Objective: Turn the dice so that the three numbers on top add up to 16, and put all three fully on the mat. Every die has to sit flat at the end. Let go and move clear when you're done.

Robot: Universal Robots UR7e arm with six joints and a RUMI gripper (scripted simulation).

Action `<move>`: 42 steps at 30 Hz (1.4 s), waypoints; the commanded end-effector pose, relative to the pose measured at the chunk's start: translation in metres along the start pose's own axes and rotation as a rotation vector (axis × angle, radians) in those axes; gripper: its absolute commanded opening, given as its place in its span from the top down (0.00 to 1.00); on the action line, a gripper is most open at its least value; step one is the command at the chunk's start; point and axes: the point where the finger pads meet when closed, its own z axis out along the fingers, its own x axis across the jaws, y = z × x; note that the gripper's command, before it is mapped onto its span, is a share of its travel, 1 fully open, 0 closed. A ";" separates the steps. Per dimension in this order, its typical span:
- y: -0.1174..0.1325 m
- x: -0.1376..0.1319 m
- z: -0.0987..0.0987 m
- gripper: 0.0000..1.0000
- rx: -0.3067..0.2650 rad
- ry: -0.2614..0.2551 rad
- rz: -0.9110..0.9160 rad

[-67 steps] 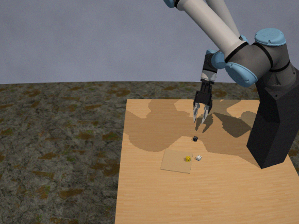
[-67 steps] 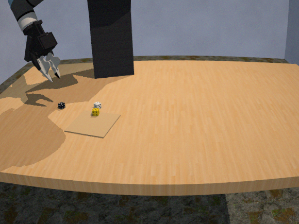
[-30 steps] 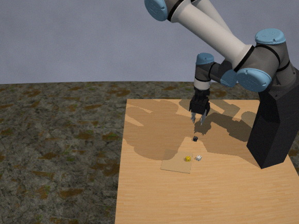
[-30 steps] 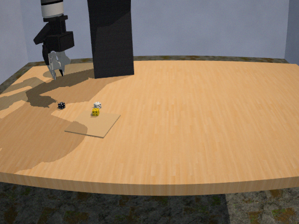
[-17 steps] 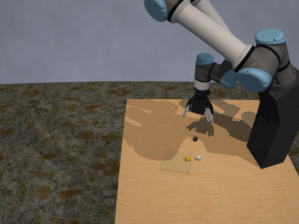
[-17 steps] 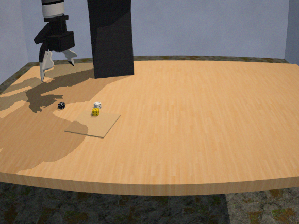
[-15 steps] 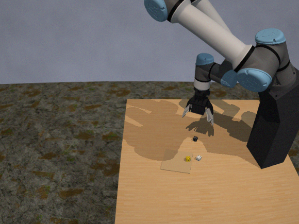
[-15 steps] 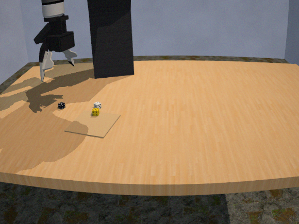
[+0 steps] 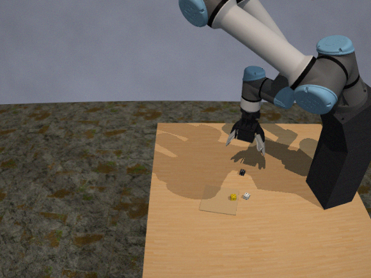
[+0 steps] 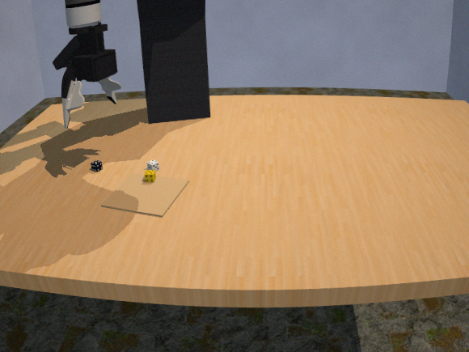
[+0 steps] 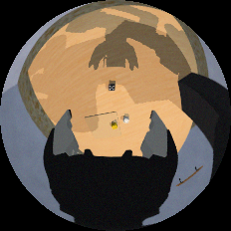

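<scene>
A yellow die (image 9: pixel 233 197) (image 10: pixel 149 176) (image 11: pixel 115 125) sits on the thin tan mat (image 9: pixel 217 209) (image 10: pixel 162 203), near its edge. A white die (image 9: pixel 246 195) (image 10: pixel 153 165) (image 11: pixel 126 118) lies on the table just beside that edge, off the mat. A black die (image 9: pixel 242 172) (image 10: pixel 96 166) (image 11: pixel 112 87) lies on the table farther off, also off the mat. The numbers on top are too small to read surely. My gripper (image 9: pixel 245 149) (image 10: pixel 90 115) (image 11: pixel 111 110) is wide open and empty, high above the table behind the black die.
The dark robot pedestal (image 9: pixel 339 167) (image 10: pixel 178 57) stands on the table (image 9: pixel 256 243) (image 10: pixel 303 219) to the right of the dice in the top view. Shadows of the arm fall across the black die's surroundings and part of the mat.
</scene>
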 end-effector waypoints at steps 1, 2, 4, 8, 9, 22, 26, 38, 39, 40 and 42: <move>0.000 0.000 0.000 0.00 0.000 -0.001 -0.006; 0.000 0.000 0.000 0.00 0.000 -0.001 -0.009; 0.000 -0.001 0.000 0.00 0.000 -0.001 -0.017; 0.000 -0.001 0.000 0.00 0.000 -0.001 -0.039; 0.000 -0.001 0.000 0.00 0.000 -0.001 -0.045; -0.001 -0.003 0.001 0.00 0.000 -0.001 -0.158; -0.001 -0.005 0.002 0.00 0.000 -0.001 -0.218; -0.001 -0.008 0.003 0.00 0.000 -0.001 -0.417; -0.001 -0.009 0.004 0.00 0.000 -0.001 -0.441; -0.001 -0.009 0.004 0.00 0.000 -0.001 -0.465; -0.001 -0.010 0.004 0.00 0.000 -0.001 -0.516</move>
